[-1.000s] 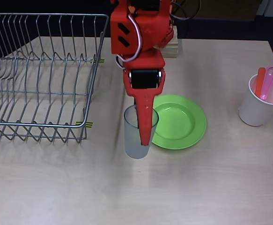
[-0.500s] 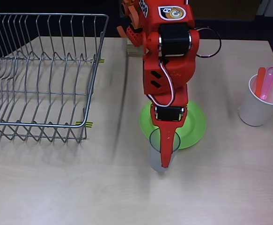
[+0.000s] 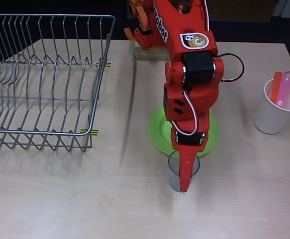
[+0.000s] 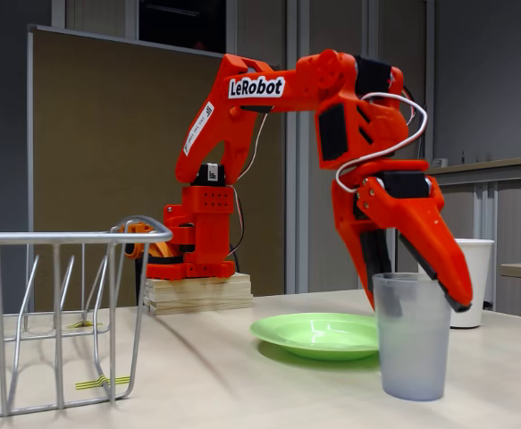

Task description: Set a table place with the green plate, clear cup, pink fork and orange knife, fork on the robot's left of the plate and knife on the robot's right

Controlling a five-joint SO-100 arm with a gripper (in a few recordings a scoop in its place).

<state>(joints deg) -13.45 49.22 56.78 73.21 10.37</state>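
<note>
Right now my hand (image 3: 184, 175) has opened around the clear cup (image 3: 183, 172) — both fingers outside. Seen from overhead, the cup stands upright on the desk (image 3: 85, 199) just below the green plate (image 3: 157, 130), the fork (image 3: 285, 87) and knife (image 3: 276, 87) in a white cup (image 3: 274, 117) far right

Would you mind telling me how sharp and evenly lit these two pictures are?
Overhead view: crisp; soft glare bands on the pale wood-grain table, faint shadow left of the translucent greyish plastic cup. Fixed view: dim backdrop, red-orange arm's pincer sharp, wire dish rack near the lens slightly soft, soft shadow beneath the lime-green round plate.
</note>
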